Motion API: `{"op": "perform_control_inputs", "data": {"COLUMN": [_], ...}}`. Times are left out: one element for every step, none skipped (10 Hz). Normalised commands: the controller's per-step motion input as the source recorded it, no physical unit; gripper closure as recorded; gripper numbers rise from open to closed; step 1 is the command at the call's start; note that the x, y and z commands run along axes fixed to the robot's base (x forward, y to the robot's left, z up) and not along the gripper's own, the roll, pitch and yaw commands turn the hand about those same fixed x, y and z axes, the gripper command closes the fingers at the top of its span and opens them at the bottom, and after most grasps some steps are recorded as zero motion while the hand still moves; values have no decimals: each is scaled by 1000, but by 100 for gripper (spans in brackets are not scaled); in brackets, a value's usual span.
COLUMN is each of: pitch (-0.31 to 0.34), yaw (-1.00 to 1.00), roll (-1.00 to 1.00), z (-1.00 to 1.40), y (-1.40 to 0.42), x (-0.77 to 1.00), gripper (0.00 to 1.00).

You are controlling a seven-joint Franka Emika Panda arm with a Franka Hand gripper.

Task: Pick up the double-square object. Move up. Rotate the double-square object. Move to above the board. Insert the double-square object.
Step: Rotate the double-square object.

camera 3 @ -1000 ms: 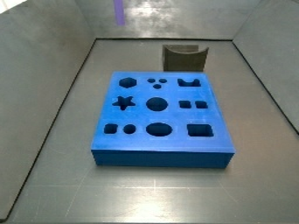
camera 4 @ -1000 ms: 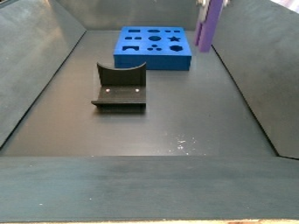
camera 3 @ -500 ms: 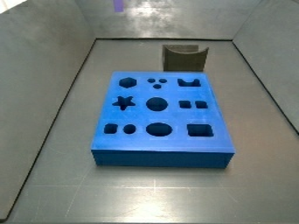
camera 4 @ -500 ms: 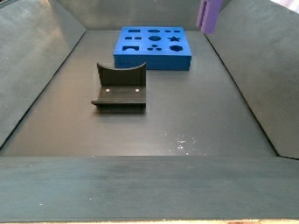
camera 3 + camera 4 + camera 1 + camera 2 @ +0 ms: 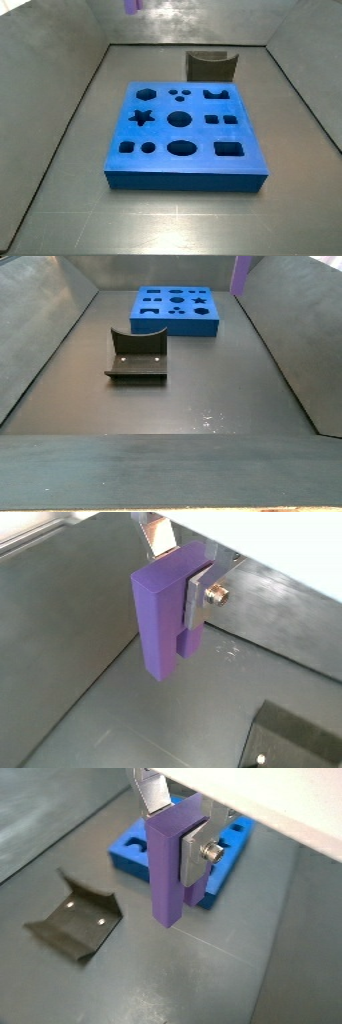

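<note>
Double-square object work sits inside a big grey box, so we start with the biggest thing. That is the grey floor with grey walls around it. We call no table here; it is a floor.

Next biggest is the large flat bright-blue board with many shaped holes, like a star, circles and squares. It lies flat on the floor. In a wrist view the board shows far below and behind the held block.

Then comes the dark L-shaped fixture, standing on the floor near the board, apart from it. It also shows in a wrist view.

Smallest is the double-square object, a small lavender-purple plastic block, long and thin. It is high in the air, well above the floor, hanging straight down. Only a purple bit peeks in at the top edge of the side views.

Our gripper is up there too. Its jaws are closed on the upper part of the block, one silver plate flat on its side.

We think the block is light, hard and stiff. It looks smooth, so it might slip or tip. Holding the flat sides near the top seems good. That leaves the bottom end free to go into a hole.
</note>
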Motion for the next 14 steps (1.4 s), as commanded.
{"op": "perform_control_inputs", "data": {"pitch": [156,149,139,0,0,1,5,6,9,12,15,20,22,22], "yaw": [-670,-517,-293,-1000,-1000,-1000,-1000,-1000,-1000,-1000,-1000,-1000,-853,-605], "roll": [-124,-123,-122,0,0,0,-1,-1,-2,-3,-4,-6,-8,-8], "z": [16,19,20,0,-1,-7,-18,-19,-21,-22,-22,-23,-23,-23], "y": [19,19,19,2,3,2,4,5,7,7,9,10,10,11], "x": [37,44,50,73,72,67,54,52,48,46,44,44,43,43], "gripper": [100,100,100,100,100,100,100,100,100,100,100,100,100,100]}}
